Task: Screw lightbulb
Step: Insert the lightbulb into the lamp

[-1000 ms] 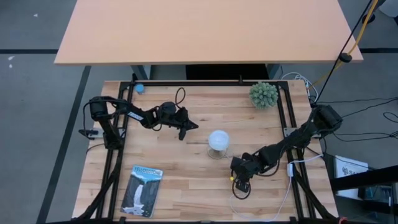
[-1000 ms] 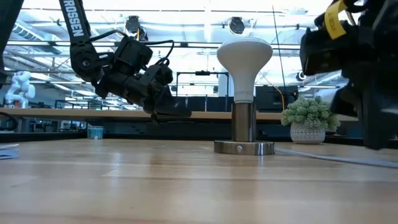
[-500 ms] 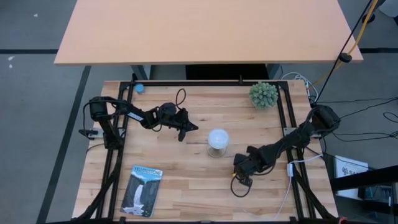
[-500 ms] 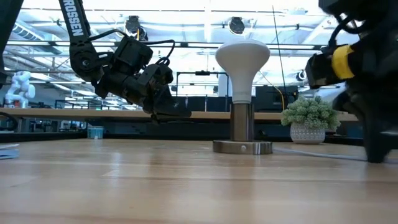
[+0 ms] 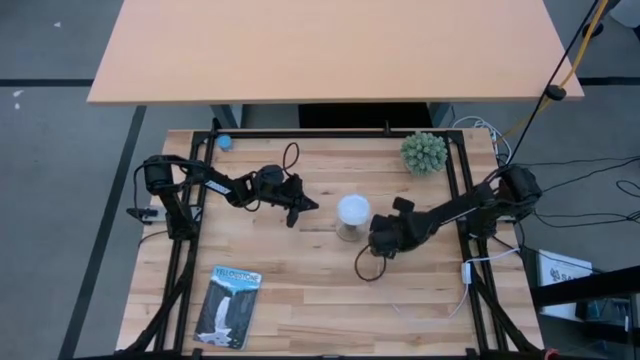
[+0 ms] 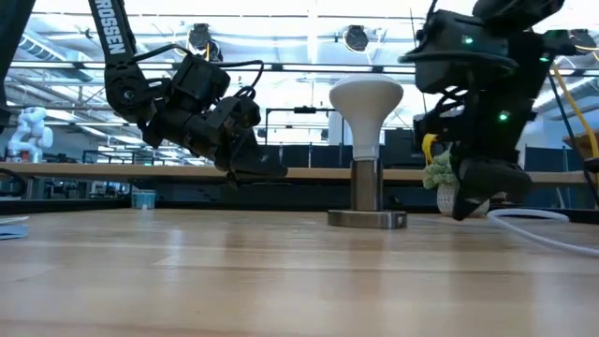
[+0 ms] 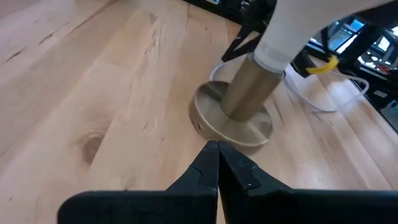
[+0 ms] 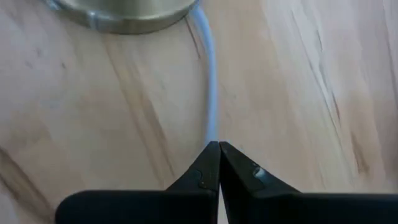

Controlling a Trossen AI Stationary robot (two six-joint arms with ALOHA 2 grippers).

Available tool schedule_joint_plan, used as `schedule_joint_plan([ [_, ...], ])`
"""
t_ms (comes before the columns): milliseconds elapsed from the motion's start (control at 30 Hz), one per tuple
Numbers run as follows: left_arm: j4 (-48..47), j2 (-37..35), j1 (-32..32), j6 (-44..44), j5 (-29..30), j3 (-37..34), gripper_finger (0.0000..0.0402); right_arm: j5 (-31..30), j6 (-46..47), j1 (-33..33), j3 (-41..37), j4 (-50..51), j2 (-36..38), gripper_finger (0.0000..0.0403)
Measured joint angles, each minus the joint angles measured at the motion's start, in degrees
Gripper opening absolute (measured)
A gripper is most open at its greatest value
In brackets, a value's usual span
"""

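The white frosted lightbulb [image 5: 352, 210] stands upright with its screw end down in the brass socket base [image 6: 367, 219], mid-table. It also shows in the low view [image 6: 367, 98] and the left wrist view [image 7: 298, 25]. A white cord [image 5: 362, 262] runs from the base in a loop toward the table's right near corner. My left gripper [image 5: 306, 207] is shut and empty, held above the table left of the bulb. My right gripper [image 5: 376, 243] is shut low over the table, just near and right of the base, at the cord. My right gripper pinches the white cord [image 8: 210, 127] between its two fingertips, a short way from where it leaves the base. The fingers come from above, slanting down from the table's right. The cord lies slack on the table on both sides of the hold.
A spiky green ball plant [image 5: 424, 152] stands at the far right. A booklet [image 5: 228, 305] lies at the near left. A small blue thing [image 5: 224, 141] sits at the far left edge. Black frame rails run along the table's left and right sides.
My right gripper has gone from the table's near side toward the far edge, up to the socket base, and the cord loop has moved along with it. The base with the bulb has slid a little toward the far edge, still upright.
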State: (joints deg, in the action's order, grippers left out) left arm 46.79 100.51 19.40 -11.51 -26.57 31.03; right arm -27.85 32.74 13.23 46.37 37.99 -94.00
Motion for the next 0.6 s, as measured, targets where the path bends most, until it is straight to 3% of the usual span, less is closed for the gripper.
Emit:
schedule_joint_plan([
  [400,-1.21,0.0,-1.03,0.01,-0.13,-0.02,0.0,6.99,-5.36,0.14,-0.56,-6.47,14.48,0.0],
  [500,0.0,0.0,-1.95,0.02,-0.18,0.0,0.0,6.97,-5.95,1.4,-5.32,-14.31,20.43,0.0],
  [600,0.0,0.0,-2.74,0.02,-0.2,0.0,0.0,8.12,-5.63,2.12,-15.4,-28.15,27.71,0.0],
])
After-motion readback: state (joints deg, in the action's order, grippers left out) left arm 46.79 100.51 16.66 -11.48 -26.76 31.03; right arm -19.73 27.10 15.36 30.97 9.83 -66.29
